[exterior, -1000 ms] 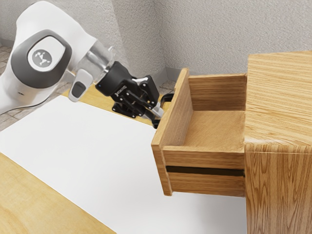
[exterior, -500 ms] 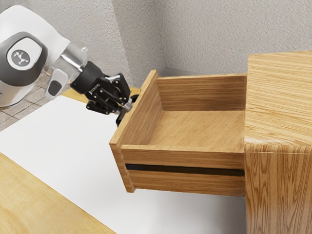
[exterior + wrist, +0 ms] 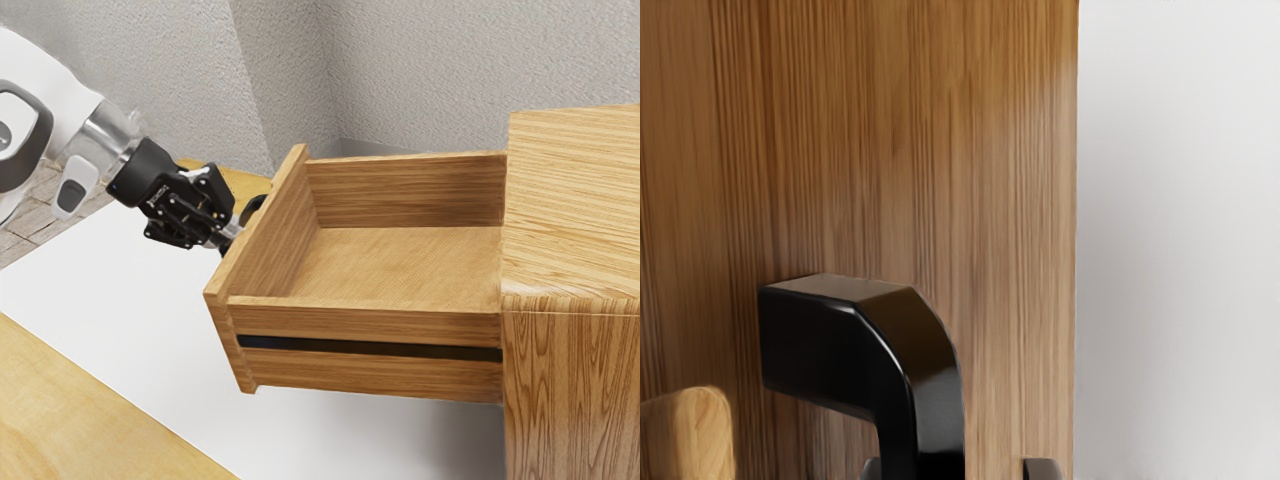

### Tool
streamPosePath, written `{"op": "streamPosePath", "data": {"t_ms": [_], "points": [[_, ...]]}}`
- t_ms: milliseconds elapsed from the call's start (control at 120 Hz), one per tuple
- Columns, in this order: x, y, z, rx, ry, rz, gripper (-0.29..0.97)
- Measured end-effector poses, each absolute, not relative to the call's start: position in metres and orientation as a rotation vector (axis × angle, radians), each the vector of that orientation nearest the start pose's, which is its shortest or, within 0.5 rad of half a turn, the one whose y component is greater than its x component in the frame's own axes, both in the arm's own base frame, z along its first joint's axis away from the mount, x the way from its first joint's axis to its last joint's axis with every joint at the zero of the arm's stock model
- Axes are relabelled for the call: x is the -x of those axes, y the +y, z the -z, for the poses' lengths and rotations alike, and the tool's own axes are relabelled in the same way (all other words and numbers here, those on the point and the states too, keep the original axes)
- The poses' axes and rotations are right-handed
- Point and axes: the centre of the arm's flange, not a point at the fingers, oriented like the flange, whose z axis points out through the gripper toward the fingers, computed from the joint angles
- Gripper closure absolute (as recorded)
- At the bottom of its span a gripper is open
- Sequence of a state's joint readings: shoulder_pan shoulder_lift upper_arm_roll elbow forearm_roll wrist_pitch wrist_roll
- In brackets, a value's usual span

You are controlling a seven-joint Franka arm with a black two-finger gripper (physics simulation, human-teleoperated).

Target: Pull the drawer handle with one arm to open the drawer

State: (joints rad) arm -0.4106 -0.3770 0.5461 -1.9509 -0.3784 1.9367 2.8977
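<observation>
Black end effector (image 3: 234,234) open around angular black handle (image 3: 885,350) of wood-grained drawer (image 3: 370,322).

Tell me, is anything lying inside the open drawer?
No, the drawer is pulled out and its wooden floor lies bare in the exterior view.

Grey rough-plaster walls (image 3: 430,60) meeting in a corner, stone-tile floor (image 3: 28,215) at the exterior view's left, light wood table (image 3: 60,420), white mat (image 3: 130,300) on it
</observation>
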Motion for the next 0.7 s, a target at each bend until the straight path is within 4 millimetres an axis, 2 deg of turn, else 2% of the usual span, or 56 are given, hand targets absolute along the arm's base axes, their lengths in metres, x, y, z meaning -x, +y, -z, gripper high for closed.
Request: {"op": "streamPosePath", "data": {"t_ms": [192,392,575,700], "points": [[-0.4723,0.0917,-0.6501,0.644,2.671,0.856,0.72],[-0.4730,0.0917,-0.6528,0.644,2.662,0.862,0.76],[-0.4739,0.0893,-0.6539,0.634,2.666,0.853,0.71],[-0.4738,0.0893,-0.6533,0.631,2.673,0.840,0.58]]}}
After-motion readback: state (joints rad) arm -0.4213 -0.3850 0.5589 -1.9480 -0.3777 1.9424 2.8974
